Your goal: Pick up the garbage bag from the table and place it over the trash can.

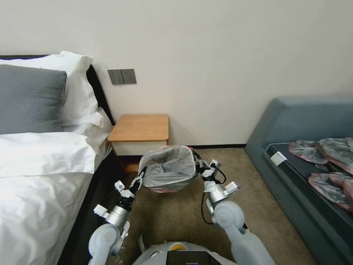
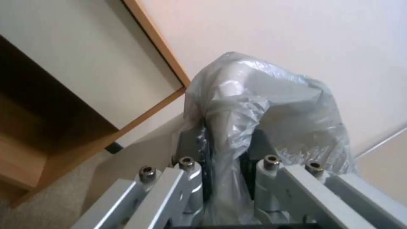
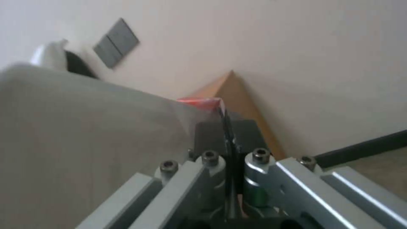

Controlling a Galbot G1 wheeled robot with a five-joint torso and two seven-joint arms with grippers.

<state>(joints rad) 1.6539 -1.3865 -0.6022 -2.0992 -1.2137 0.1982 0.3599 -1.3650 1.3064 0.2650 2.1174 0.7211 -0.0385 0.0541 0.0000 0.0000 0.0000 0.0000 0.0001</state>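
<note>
The garbage bag (image 1: 169,167), grey wrinkly film with a pinkish-red rim, is held spread open between my two grippers, low over the carpet in front of the table (image 1: 139,127). My left gripper (image 1: 141,176) is shut on the bag's left edge; in the left wrist view the film (image 2: 271,101) is bunched between its fingers (image 2: 193,149). My right gripper (image 1: 200,167) is shut on the right edge, pinching the red rim (image 3: 203,101). A beige wall of the trash can (image 2: 135,156) shows just under the film; in the head view the bag hides it.
A bed (image 1: 40,173) with white sheets and pillows runs along the left, close to my left arm. A grey-blue sofa (image 1: 294,121) stands at the right, with flat grey-pink bags (image 1: 327,162) piled on it. Open carpet (image 1: 176,213) lies between them.
</note>
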